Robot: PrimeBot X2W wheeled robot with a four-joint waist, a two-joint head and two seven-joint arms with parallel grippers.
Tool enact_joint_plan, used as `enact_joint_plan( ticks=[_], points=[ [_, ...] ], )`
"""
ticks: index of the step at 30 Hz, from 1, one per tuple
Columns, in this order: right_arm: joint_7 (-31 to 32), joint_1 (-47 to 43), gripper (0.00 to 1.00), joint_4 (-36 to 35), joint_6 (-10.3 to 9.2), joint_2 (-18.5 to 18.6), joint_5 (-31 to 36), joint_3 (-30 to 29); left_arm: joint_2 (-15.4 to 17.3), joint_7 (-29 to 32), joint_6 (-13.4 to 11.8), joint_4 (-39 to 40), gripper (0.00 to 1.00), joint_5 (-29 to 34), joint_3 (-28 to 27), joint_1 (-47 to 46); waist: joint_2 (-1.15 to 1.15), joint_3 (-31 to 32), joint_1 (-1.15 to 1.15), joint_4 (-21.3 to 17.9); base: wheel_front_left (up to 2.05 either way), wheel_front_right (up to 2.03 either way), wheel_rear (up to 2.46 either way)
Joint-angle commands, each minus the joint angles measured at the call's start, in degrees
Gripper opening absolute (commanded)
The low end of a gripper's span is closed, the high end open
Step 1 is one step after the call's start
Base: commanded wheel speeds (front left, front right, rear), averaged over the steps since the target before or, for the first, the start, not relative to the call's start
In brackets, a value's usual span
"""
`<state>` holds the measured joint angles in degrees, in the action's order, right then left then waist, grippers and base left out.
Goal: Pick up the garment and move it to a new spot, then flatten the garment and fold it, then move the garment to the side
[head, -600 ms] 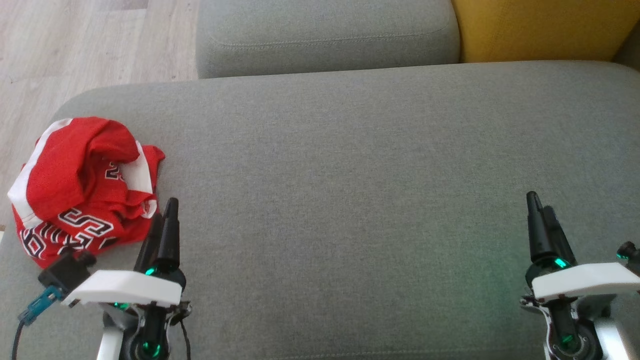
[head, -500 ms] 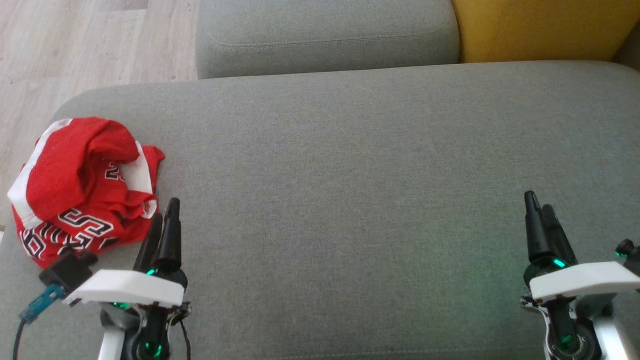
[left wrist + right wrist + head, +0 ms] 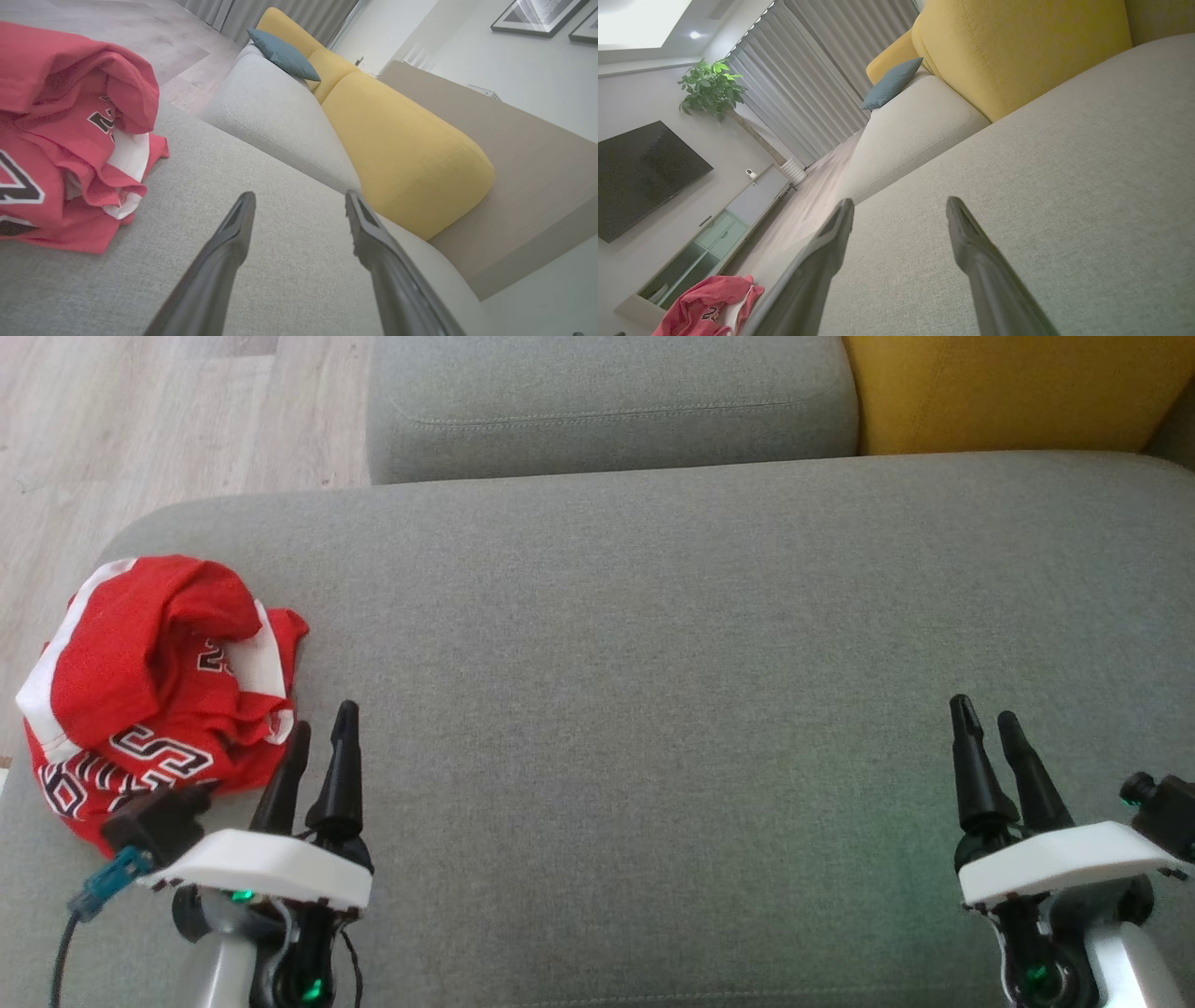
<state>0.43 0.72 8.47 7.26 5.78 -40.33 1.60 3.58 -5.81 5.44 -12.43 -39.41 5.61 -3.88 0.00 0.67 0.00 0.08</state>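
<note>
A red jersey with white trim and black lettering (image 3: pixel 154 681) lies crumpled at the left end of the grey sofa seat (image 3: pixel 653 644). My left gripper (image 3: pixel 322 726) stands open just right of it, nothing between its fingers, close to the cloth's near corner without touching. In the left wrist view the jersey (image 3: pixel 70 140) bunches at the left, beside the spread left gripper (image 3: pixel 299 200). My right gripper (image 3: pixel 985 719) is open at the lower right over bare cushion, far from the garment. The right wrist view shows the right gripper (image 3: pixel 899 207) open, with the jersey (image 3: pixel 707 310) small at the bottom left.
A second grey cushion (image 3: pixel 607 401) and a yellow cushion (image 3: pixel 1018 387) sit behind the seat. Wooden floor (image 3: pixel 140 420) lies beyond the seat's left edge. A blue pillow (image 3: pixel 282 53) rests farther along the sofa. A TV (image 3: pixel 640 177), plant (image 3: pixel 710 91) and curtains stand across the room.
Both grippers have stayed open. The left one shifted slightly right and the right one slightly left. The jersey has not moved.
</note>
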Motion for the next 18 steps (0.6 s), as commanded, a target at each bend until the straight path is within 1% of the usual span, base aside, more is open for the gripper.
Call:
enact_joint_plan(
  ticks=[1,18],
  points=[
    [-0.6,2.6,1.0,-2.4,0.15,0.9,1.9,1.0,1.2,-0.8,-0.4,1.9,1.0,1.8,-0.5,-3.2,0.0,0.0,0.0,0.0,0.0,0.0,0.0],
    [-1.8,1.3,1.0,-2.5,0.18,-0.1,13.8,1.5,1.8,-3.7,-2.8,0.5,1.0,13.9,1.5,-2.8,0.0,0.1,0.0,0.4,0.0,0.0,0.0]
  ],
)
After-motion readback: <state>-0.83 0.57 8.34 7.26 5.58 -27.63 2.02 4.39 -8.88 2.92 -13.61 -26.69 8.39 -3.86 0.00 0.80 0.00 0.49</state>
